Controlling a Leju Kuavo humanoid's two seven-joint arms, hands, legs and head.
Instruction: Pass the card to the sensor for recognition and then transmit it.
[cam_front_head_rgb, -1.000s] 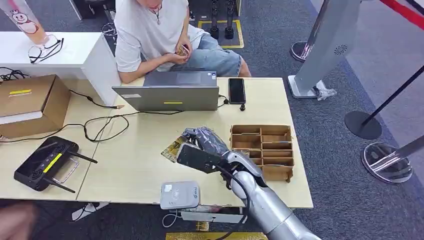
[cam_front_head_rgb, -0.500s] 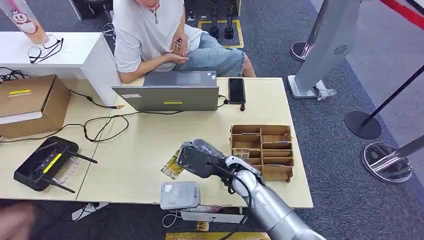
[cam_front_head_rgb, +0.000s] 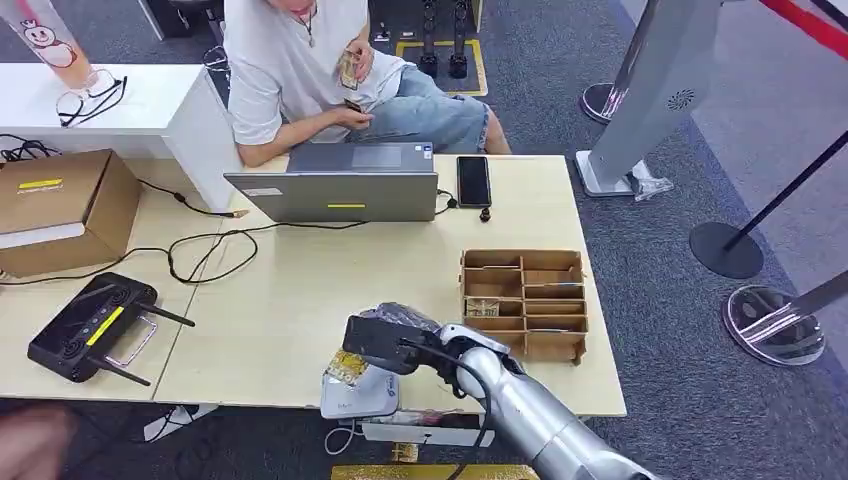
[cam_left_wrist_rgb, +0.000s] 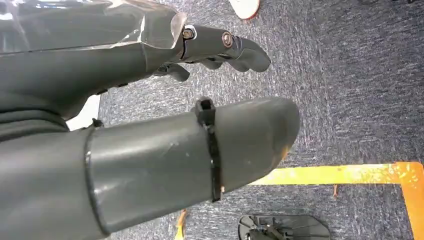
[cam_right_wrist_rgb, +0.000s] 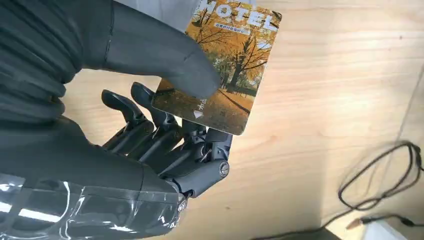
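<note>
just above the sensor, card in right hand

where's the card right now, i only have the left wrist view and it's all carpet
Observer: The right robot hand holds the card, thumb pressed on its face.
Operator: is it over the sensor
Observer: In the head view the card sits above the grey sensor at the table's near edge.
Operator: what's on the card
Observer: An autumn tree photo with HOTEL printed across one end.
</note>
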